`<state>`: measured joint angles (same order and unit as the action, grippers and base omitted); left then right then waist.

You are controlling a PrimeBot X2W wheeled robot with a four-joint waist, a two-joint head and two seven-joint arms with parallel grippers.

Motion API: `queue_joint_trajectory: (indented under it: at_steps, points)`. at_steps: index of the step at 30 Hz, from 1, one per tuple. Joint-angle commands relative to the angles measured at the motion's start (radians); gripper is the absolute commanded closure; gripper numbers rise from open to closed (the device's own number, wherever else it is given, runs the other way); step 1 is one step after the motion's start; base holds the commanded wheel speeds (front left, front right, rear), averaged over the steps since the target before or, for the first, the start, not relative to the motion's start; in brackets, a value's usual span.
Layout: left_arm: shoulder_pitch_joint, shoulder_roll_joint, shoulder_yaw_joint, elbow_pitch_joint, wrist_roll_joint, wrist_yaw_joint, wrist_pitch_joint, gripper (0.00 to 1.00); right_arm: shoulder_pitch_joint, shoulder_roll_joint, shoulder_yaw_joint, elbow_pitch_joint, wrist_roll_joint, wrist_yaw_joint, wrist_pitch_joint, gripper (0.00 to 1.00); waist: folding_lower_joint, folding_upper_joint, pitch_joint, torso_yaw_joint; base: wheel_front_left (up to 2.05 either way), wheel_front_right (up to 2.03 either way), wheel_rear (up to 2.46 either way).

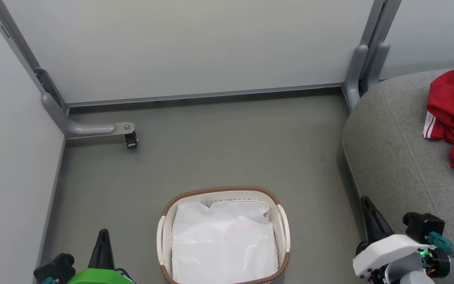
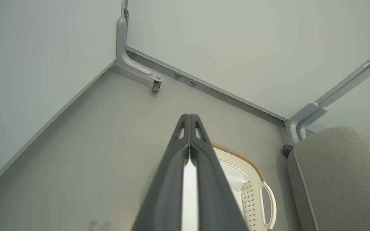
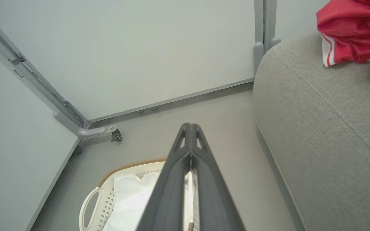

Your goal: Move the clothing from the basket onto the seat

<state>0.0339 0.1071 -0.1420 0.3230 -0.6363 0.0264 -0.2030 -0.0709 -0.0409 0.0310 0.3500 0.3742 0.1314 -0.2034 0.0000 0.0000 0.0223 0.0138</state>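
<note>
1. Where the grey cushion rounds off at the right, the clothing (image 1: pixel 453 114) lies in a crumpled red heap on the seat (image 1: pixel 392 157). White stripe trim shows along one edge and a white panel lower down. Part of the heap runs off the head view's right edge.
2. Under it, the seat is grey fabric with a stitched seam curving across the top. Its rounded corner sits just beside the grey post (image 1: pixel 363 67) at the far wall.
3. Now the basket (image 1: pixel 222 189): it stands on the floor (image 1: pixel 211 146), well apart from the red heap, with a strip of floor between it and the seat's front.
4. Inside it lies a white liner (image 1: pixel 223 240), covering the bottom and creeping up the sides. A brown rim runs round the top, with a white handle on each side.
5. On to the left gripper (image 1: pixel 103 233): it hangs low at the basket's left with its fingers pressed together tip to tip, closed on themselves and pointing toward the far corner.
6. Over to the right gripper (image 1: pixel 365 199): it sits between basket and seat, close by the cushion's front edge. Its fingers are pressed together too and pinch no cloth.
7. Further out, pale wall panels (image 1: pixel 191 43) close the space on the left and far sides. A grey bracket foot (image 1: pixel 126 129) with a small dark caster (image 1: pixel 131 140) juts from the far-left corner onto the floor.
</note>
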Motion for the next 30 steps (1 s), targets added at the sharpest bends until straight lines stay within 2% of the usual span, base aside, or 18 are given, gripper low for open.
queue_joint_trajectory:
  at_steps: [1,30]
  points:
    - [-0.027,-0.001,0.014,-0.020,-0.039,-0.007,0.008,1.00,-0.017,-0.003,-0.009,-0.022,0.046,0.000,0.009,1.00,0.0000,0.0000,0.000,0.000,0.00,0.00,0.00]
    - [-0.073,-0.021,0.104,-0.043,-0.383,-0.063,0.122,1.00,-0.028,-0.006,-0.060,-0.055,0.484,0.000,0.123,1.00,0.0000,0.0000,-0.005,-0.004,0.00,0.00,0.00]
